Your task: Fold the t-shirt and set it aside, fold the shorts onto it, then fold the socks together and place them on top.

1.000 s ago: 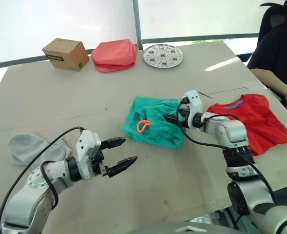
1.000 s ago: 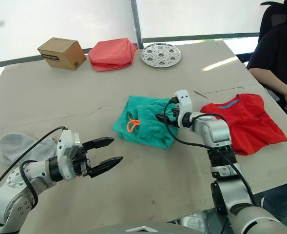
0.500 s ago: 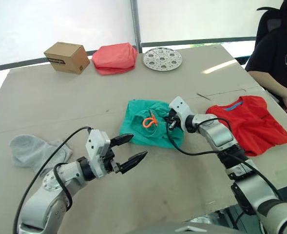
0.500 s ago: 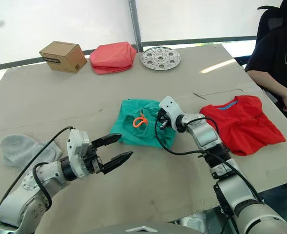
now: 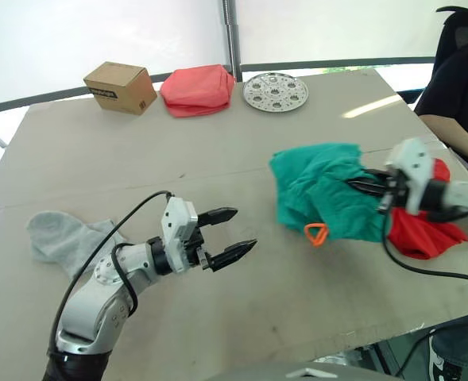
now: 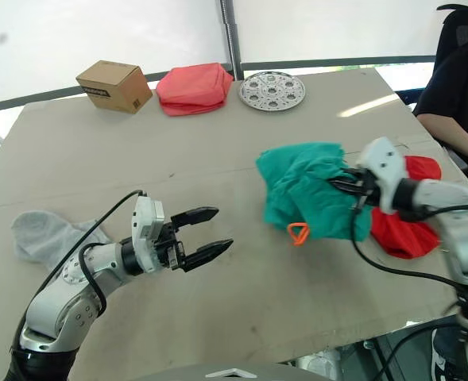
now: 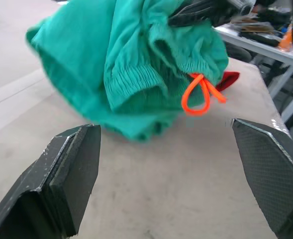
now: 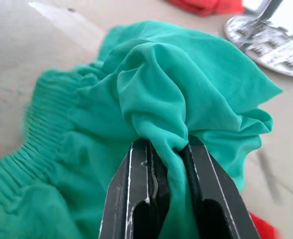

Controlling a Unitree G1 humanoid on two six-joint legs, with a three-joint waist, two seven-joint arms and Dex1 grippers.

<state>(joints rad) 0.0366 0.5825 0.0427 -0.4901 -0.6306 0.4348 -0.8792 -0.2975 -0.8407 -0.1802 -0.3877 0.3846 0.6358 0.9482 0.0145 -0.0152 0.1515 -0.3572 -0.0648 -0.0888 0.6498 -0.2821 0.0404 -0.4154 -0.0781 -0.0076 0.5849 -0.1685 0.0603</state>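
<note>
1. The right tool (image 6: pixel 338 183) has its two black fingers pinched together on a fold of the shorts (image 5: pixel 322 190), and the teal cloth hangs bunched from that grip.
2. Up close in the right wrist view, a ridge of teal fabric is squeezed between the fingers (image 8: pixel 141 189), with the gathered waistband trailing off to one side.
3. The orange drawstring (image 5: pixel 315 233) dangles in a loop from the low edge of the shorts, on the side facing the left tool.
4. The t-shirt (image 6: pixel 404 230) lies folded on the surface just behind and under the shorts, on the far side of them from the left tool; most of it is covered by the teal cloth and the right arm.
5. The left tool (image 5: pixel 229 232) sits low over the bare surface (image 5: pixel 218 151), well apart from the shorts, its fingers spread wide and pointing toward them, gripping nothing.
6. The left wrist view looks straight at the shorts between those two spread fingers, the orange loop hanging in plain sight.
7. The socks (image 5: pixel 63 237) lie in a soft grey heap on the surface, far from the shorts, beyond the left arm.
8. Beyond the shorts, along the surface's back edge, sit a cardboard box (image 5: pixel 120 86), a folded coral-pink cloth (image 5: pixel 198 89) beside it, then a round metal plate (image 5: pixel 275 90) with holes.
9. A person in a dark top (image 5: pixel 460 87) sits at the surface's edge, close to the t-shirt.
</note>
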